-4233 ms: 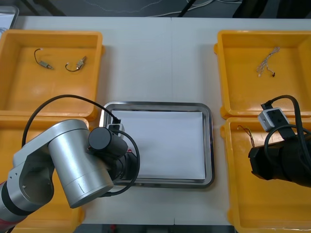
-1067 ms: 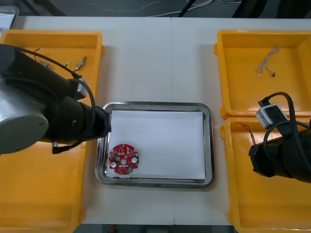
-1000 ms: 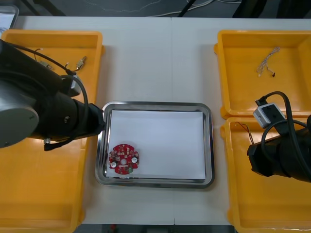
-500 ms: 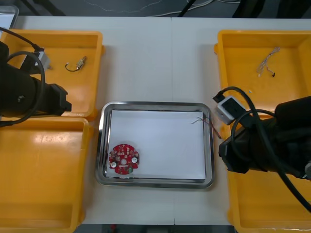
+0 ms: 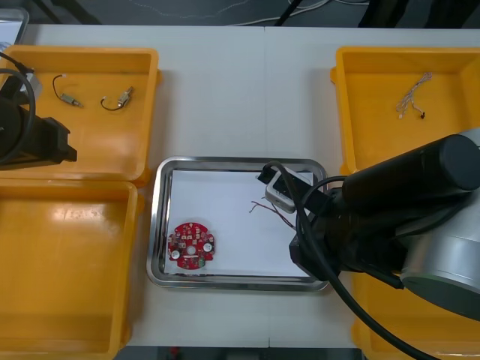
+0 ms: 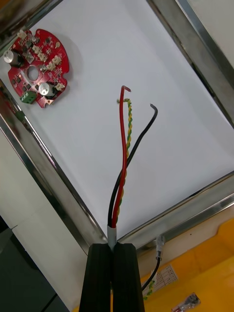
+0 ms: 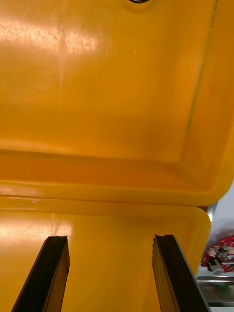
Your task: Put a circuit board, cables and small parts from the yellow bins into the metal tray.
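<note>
the fingers (image 6: 100,273) of the right gripper (image 6: 113,246) are pressed together on the middle of the red and yellow cable (image 6: 126,161), which also has a black strand. from the pinch the strands run out over the white inside of the metal tray (image 5: 240,163). their free tips point roughly toward the circuit board (image 6: 36,66), which lies flat near the tray's corner on the robot's left, well apart from the tips. we cannot tell if the tips touch the white surface or hang above it. the pinch stands close to the tray's rim, and a short tail of the cable hangs behind the fingers and seems to be past the rim, toward the yellow bins (image 6: 214,273).

to do this step well, we think the gripper should go lower and a little more toward the tray's middle before the fingers part, so that the whole cable, with its tail, lands inside the rim and not on the board.

the left gripper (image 7: 109,239) is moving over the bins on the robot's left, its fingers apart and holding nothing.
</note>
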Motion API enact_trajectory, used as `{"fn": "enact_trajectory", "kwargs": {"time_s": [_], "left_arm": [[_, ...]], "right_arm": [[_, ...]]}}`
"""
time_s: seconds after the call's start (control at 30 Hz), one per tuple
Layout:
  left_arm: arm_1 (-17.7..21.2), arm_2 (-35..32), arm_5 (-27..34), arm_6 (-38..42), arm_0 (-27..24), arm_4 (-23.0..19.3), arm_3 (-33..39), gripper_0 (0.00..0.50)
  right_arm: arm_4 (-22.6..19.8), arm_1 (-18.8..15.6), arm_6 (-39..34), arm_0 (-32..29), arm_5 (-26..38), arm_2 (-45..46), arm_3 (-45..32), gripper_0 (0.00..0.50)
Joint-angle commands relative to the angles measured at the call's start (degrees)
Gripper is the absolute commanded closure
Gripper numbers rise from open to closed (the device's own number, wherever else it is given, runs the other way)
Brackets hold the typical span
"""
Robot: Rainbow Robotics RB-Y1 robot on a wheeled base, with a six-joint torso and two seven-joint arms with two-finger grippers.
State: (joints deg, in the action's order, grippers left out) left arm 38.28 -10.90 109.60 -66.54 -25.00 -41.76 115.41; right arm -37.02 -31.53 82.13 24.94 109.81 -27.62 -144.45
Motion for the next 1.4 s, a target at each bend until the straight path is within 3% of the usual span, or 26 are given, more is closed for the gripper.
{"fn": "enact_trajectory", "kwargs": {"time_s": [0.03, 0.37, 0.73, 1.03, 1.4], "left_arm": [[2.06, -1.4, -0.27, -7.64, -5.33, 1.86, -3.44, 0.0], [2.06, -1.4, -5.37, -10.27, -9.46, 5.02, -13.2, 0.0], [0.66, -0.52, -10.11, -11.68, -16.58, 13.46, -26.56, 0.0], [0.13, -0.61, -16.26, -11.15, -21.67, 16.01, -37.19, 0.0], [-3.12, -2.1, -24.79, -9.31, -26.86, 24.27, -48.35, 0.0]], "right_arm": [[2.83, -0.02, 5.76, 2.22, 0.19, -4.29, 2.95, 0.5], [9.25, 0.59, 14.11, 2.4, -6.01, -11.32, 9.63, 0.5], [13.11, 2.35, 14.37, 3.36, -13.66, -18.61, 17.62, 0.5], [14.87, 3.23, 14.02, 3.45, -19.37, -23.18, 23.16, 0.5], [14.87, 3.49, 13.49, 3.01, -23.33, -25.73, 25.89, 0.5]]}}
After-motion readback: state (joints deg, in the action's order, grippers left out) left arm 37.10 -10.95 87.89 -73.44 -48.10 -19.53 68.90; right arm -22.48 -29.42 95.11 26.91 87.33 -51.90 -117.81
